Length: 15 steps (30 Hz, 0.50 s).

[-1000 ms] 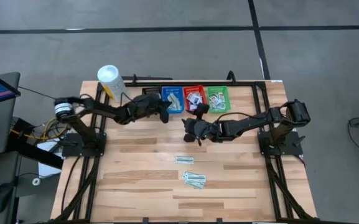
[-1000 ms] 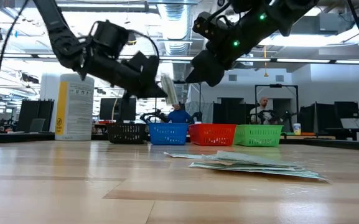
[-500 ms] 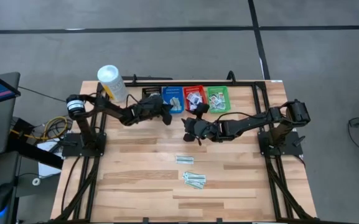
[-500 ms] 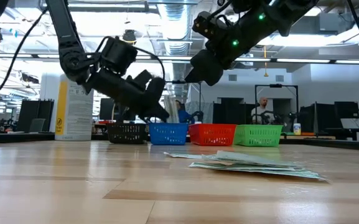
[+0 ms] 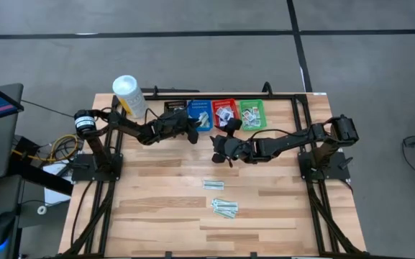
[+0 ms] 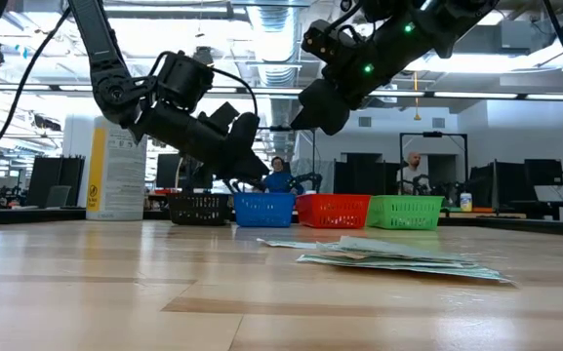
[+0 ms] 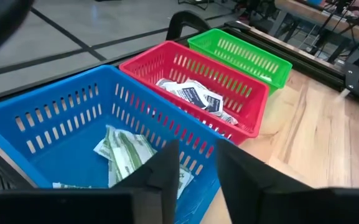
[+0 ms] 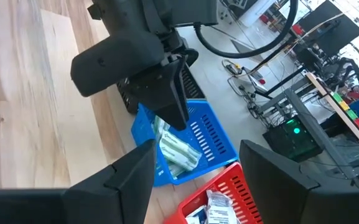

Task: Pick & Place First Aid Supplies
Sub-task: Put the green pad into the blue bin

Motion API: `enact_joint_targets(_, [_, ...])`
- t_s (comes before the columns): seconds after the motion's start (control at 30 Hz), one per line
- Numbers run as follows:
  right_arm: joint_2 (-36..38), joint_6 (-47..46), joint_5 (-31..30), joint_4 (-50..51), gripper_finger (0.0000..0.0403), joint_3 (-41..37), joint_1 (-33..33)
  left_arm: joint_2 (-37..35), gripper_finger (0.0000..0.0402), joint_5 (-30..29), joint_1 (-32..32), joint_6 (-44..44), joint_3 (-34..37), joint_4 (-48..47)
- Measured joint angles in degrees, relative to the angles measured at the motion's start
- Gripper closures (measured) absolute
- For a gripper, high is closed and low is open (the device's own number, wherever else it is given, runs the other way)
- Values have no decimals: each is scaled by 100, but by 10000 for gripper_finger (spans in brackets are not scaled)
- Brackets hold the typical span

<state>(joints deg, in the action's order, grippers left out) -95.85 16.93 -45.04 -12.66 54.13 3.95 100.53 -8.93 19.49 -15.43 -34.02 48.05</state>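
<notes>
1. The left gripper [image 5: 192, 132] hangs over the near rim of the blue basket [image 5: 201, 115], at about 12 o'clock on the bench [image 5: 164, 216]. Its fingers [image 7: 167, 171] stand slightly spread with nothing between them.
2. Pale-green strips [image 7: 127, 151] lie inside the blue basket, directly beyond those fingers. That reads as a drop just made.
3. The right gripper [image 5: 219, 149] hovers clear of the bench just in front of the red basket [image 5: 224, 114]. Its fingers [image 8: 132, 180] are spread wide and hold nothing.
4. White packets [image 5: 226, 114] fill the red basket, and more sit in the green basket [image 5: 251, 113].
5. A loose strip [image 5: 213, 184] and a small pile of strips [image 5: 225, 208] wait near the centre, toward 6 o'clock.
6. Risks, as I judge them:
   - The left fingers sit low by the basket wall. Pulling back flat could hook the rim and drag the light basket.
   - Both arms crowd the same stretch, so moving together could make them collide.
   - The pile overlaps, so a pinch may lift several pieces or slide off the flat ones.
</notes>
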Motion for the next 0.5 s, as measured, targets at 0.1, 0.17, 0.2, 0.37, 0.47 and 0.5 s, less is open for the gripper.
enact_joint_targets(0.1, [0, 13, -2, 50, 178, 0, 6, 0, 281, 0, 0, -1, 0, -2])
enact_joint_targets(0.17, [0, 6, -13, 158, 178, 1, 32, 0, 274, 19, -11, -2, 0, -8])
enact_joint_targets(0.2, [0, -33, -19, 248, 178, 1, 58, 0, 273, 81, -27, -3, 0, -14])
enact_joint_targets(0.37, [0, -234, 414, 883, 178, 1, 310, 0, 271, 562, -260, -3, 0, -62])
enact_joint_targets(0.47, [0, -385, 1736, 1229, 178, -1, 440, 0, 271, 699, -499, -4, 0, -84])
enact_joint_targets(0.5, [0, -449, 2276, 1293, 178, -3, 469, 0, 271, 728, -595, -3, 0, -95])
